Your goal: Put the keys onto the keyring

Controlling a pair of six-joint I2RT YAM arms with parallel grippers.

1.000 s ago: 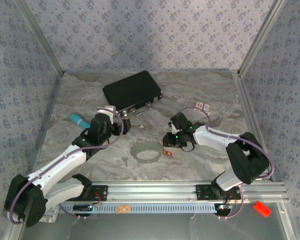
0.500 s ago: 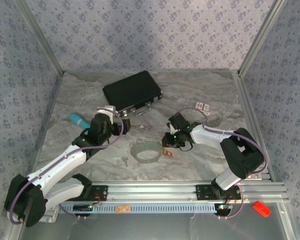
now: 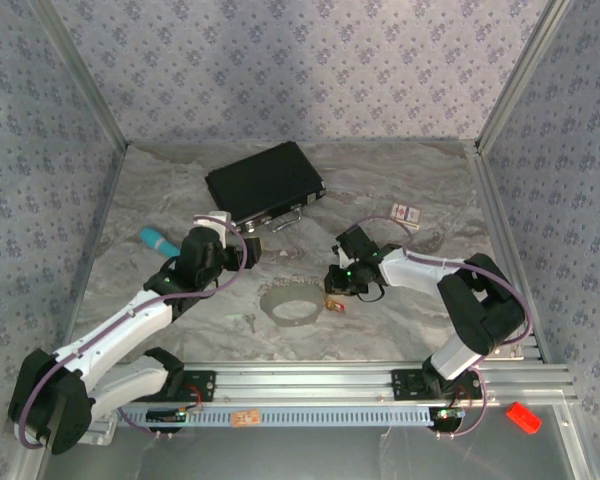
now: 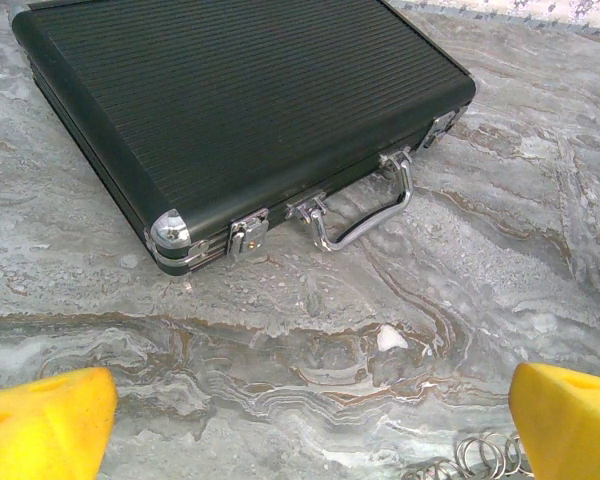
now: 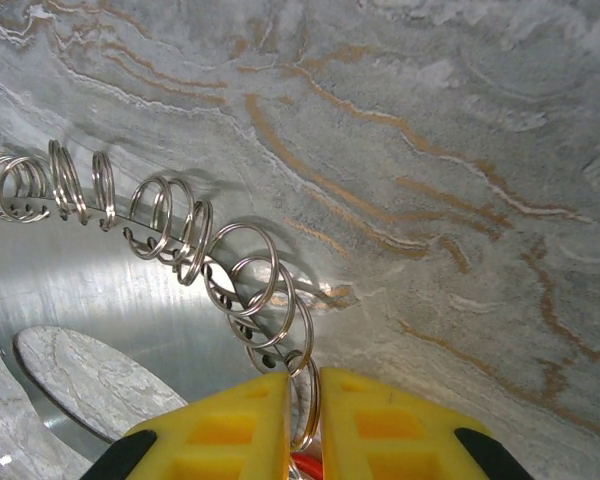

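Top external: the keyring (image 3: 292,303) lies at 6 o'clock on the table (image 3: 400,330), with bare marble up to the black case (image 3: 265,182) at 12. A tiny red-headed key (image 3: 334,304) sits at the keyring's 3 o'clock, touching the right gripper (image 3: 333,288). Left wrist: the left gripper (image 4: 305,430) gapes empty, its fingers (image 4: 45,425) cut off at the lower corners. Right wrist: the jaws stand slightly open around one loop of the keyring's edge.

Our left arm (image 3: 130,320) stretches from the tabletop's near-left corner toward its centre, the left gripper (image 3: 248,248) spread wide. Our right arm (image 3: 450,285) folds in from the near-right corner, the right gripper (image 5: 302,400) low, not yet closed on a loop of the keyring (image 5: 242,268).
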